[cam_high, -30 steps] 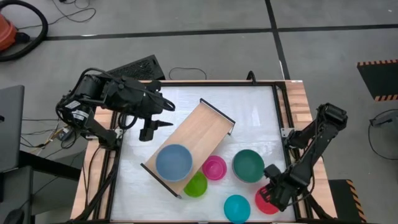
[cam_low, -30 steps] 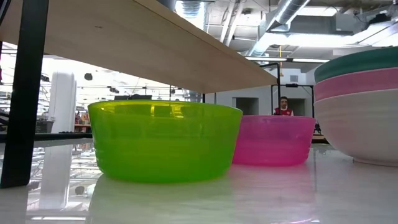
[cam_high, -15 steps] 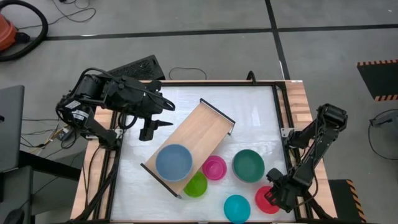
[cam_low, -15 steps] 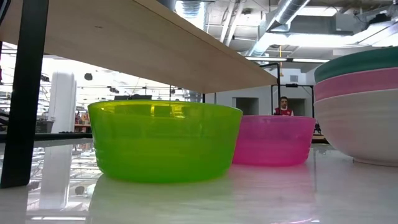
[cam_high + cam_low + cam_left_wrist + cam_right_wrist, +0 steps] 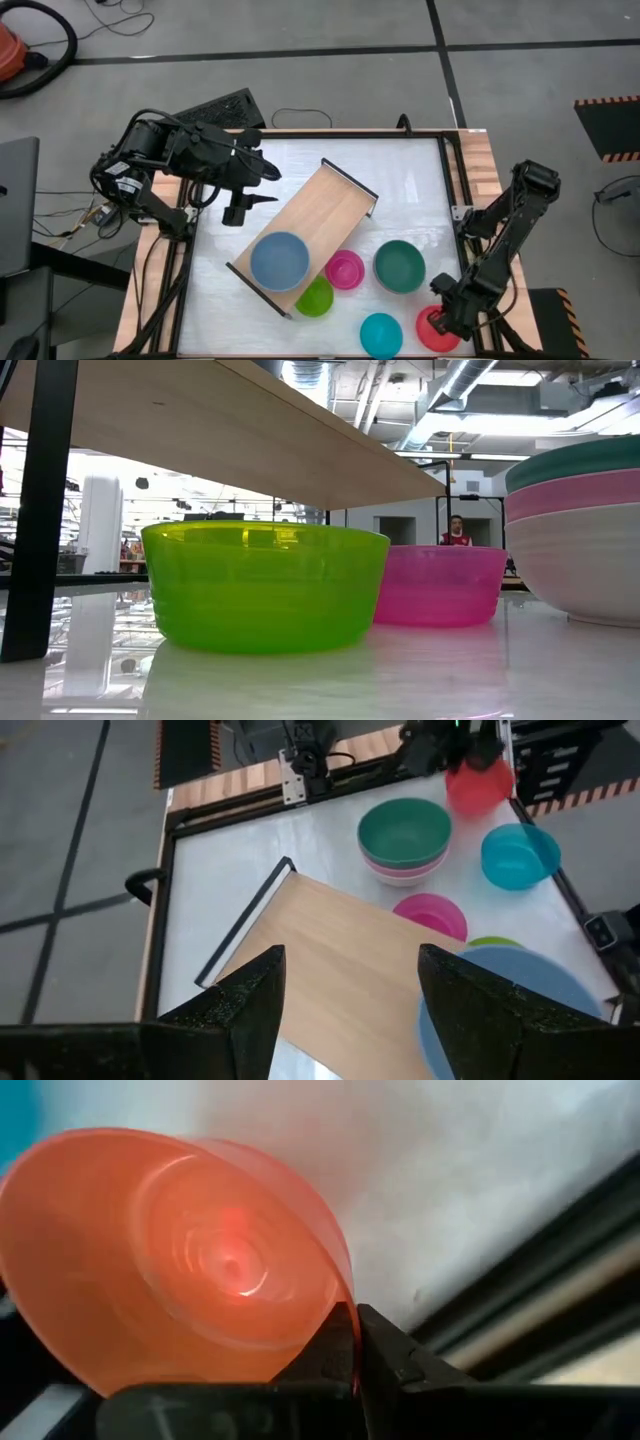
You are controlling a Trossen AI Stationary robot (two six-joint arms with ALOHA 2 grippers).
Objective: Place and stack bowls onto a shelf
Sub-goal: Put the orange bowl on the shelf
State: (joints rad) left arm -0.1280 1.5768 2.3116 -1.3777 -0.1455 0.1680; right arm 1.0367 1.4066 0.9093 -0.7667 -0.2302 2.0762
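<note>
The right claw (image 5: 355,1350) is clamped on the rim of the red bowl (image 5: 180,1260), with the thin wall pinched between its two fingers; in the high view this claw (image 5: 447,318) covers much of the red bowl (image 5: 432,330), which sits at the near right corner of the tabletop (image 5: 400,180). The left claw (image 5: 262,186) hangs above the far left part of the tabletop with its fingers (image 5: 240,1010) spread and nothing between them. The shelf (image 5: 320,225) lies diagonally at mid-tabletop. Six bowls are countable overhead: one blue bowl (image 5: 279,261) on the near end of the shelf, one lime green bowl (image 5: 317,298) partly hidden under the shelf edge, one magenta bowl (image 5: 345,269), one cyan bowl (image 5: 381,334), the red bowl, and one stack topped by the teal bowl (image 5: 400,266). The stack's lower members show in the low view: a pink bowl (image 5: 570,495) and a cream white bowl (image 5: 585,560), all three cut off at the frame's edge. The low view shows neither claw. A person (image 5: 456,532) appears far off in the room.
</note>
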